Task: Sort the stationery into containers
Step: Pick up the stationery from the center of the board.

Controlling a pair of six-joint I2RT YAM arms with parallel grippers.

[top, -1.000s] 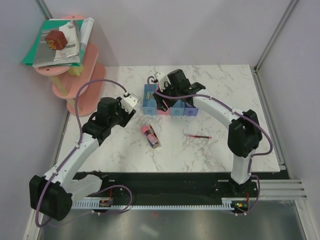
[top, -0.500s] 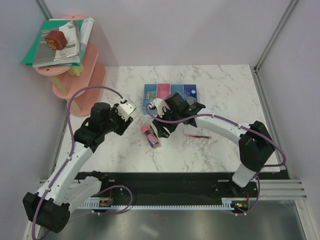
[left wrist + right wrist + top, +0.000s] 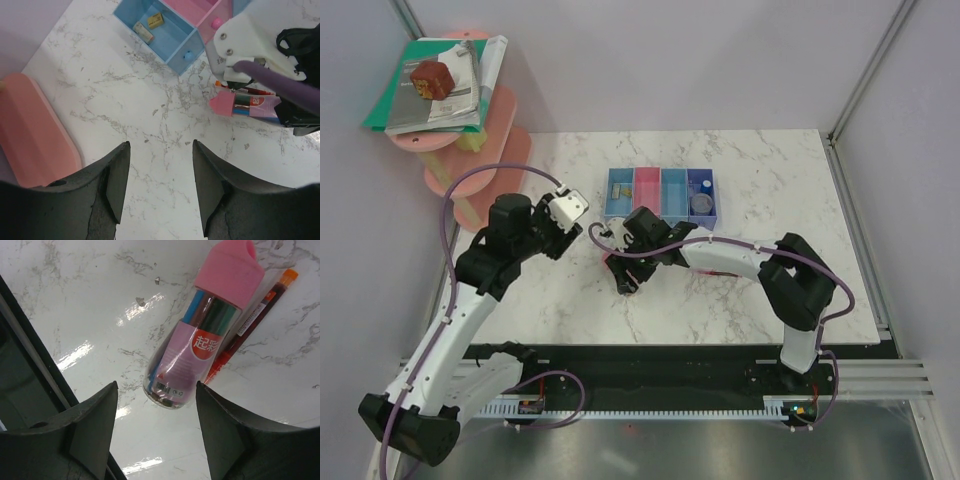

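Note:
A dark tube (image 3: 200, 347) with a pink cap (image 3: 230, 270) lies on the marble table, and a thin red pen (image 3: 250, 315) lies alongside it. My right gripper (image 3: 156, 386) hangs open just over the tube's base end, touching nothing. In the top view it (image 3: 626, 272) sits in front of the row of four trays (image 3: 660, 175). The left light blue tray (image 3: 165, 37) holds tan blocks (image 3: 155, 20), and the darker blue tray holds a round grey item (image 3: 701, 204). My left gripper (image 3: 161, 143) is open over bare marble, left of the tube (image 3: 255, 105).
A tiered pink round shelf (image 3: 485, 150) with stacked books (image 3: 440, 85) stands at the back left; its lowest tier (image 3: 35, 130) is close to my left gripper. The right arm's forearm (image 3: 730, 255) stretches low across the table's middle.
My right gripper has swung from over the trays back toward me and left, down to the tube. My left arm has risen a little. Both stay open.

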